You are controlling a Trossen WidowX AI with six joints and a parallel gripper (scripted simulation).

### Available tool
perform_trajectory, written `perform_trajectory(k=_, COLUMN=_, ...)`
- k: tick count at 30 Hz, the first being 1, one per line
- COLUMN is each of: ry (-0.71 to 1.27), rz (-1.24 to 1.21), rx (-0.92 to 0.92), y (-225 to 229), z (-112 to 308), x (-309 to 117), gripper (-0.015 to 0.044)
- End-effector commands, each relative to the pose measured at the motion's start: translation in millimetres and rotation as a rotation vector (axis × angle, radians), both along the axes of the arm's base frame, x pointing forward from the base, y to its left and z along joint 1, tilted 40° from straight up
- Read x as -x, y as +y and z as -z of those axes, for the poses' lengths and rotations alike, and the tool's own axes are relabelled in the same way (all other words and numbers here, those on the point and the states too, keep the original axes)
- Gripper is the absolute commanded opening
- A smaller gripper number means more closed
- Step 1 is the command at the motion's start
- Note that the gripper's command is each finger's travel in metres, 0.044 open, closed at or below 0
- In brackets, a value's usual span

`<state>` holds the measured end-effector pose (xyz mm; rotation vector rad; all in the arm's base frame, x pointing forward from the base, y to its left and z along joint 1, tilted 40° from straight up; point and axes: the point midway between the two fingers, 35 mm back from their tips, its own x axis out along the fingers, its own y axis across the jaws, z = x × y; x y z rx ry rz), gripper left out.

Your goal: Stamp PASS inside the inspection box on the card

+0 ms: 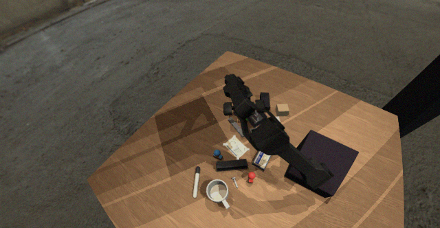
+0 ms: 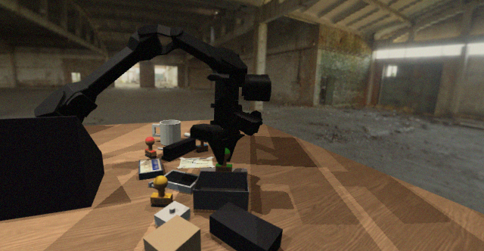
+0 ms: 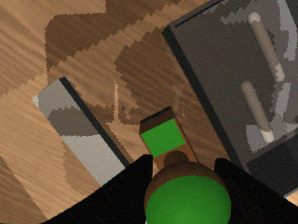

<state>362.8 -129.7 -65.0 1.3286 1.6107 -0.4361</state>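
Observation:
The green-knobbed stamp (image 2: 227, 152) (image 3: 189, 202) is upright between the fingers of my gripper (image 2: 224, 161) (image 3: 183, 165), which is shut on it. The stamp's base is low, between a flat grey bar (image 3: 85, 135) (image 1: 236, 127) and the grey open box (image 2: 221, 199) (image 3: 200, 90); whether it touches the bench is unclear. The card (image 1: 237, 147) (image 2: 196, 162) lies off to the side, clear of the stamp; its marks are too small to read. An open dark pad in a grey case (image 2: 181, 178) lies beside the box.
Red stamp (image 1: 251, 176) (image 2: 150, 147), blue stamp (image 1: 217, 153) and yellow stamp (image 2: 161, 197) stand around. There are also a black bar (image 1: 232, 165) (image 2: 179, 149), a mug (image 1: 217, 191) (image 2: 170, 131), a marker (image 1: 196, 183), a wooden block (image 1: 282, 109) (image 2: 172, 237) and a black block (image 2: 246, 226).

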Motion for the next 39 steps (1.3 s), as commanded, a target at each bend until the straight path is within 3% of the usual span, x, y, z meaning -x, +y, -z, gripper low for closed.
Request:
perform_trajectory(k=1, ry=0.0, rz=0.009, rx=-0.004, y=4, z=5, x=-1, gripper=0.0)
perform_trajectory(k=13, ry=0.0, rz=0.008, rx=-0.005, y=16, z=18, x=-2, gripper=0.0)
perform_trajectory(k=23, ry=0.0, rz=0.0, rx=-0.002, y=14, z=16, x=-1, gripper=0.0263)
perform_trajectory(k=27, ry=0.0, rz=0.001, rx=-0.001, y=7, z=8, x=-2, gripper=0.0266)
perform_trajectory(k=34, ry=0.002, rz=0.008, rx=0.0, y=-58, z=-72, x=13, gripper=0.0266)
perform_trajectory(k=39, ry=0.003, rz=0.008, rx=-0.001, y=-60, z=-74, x=13, gripper=0.0266)
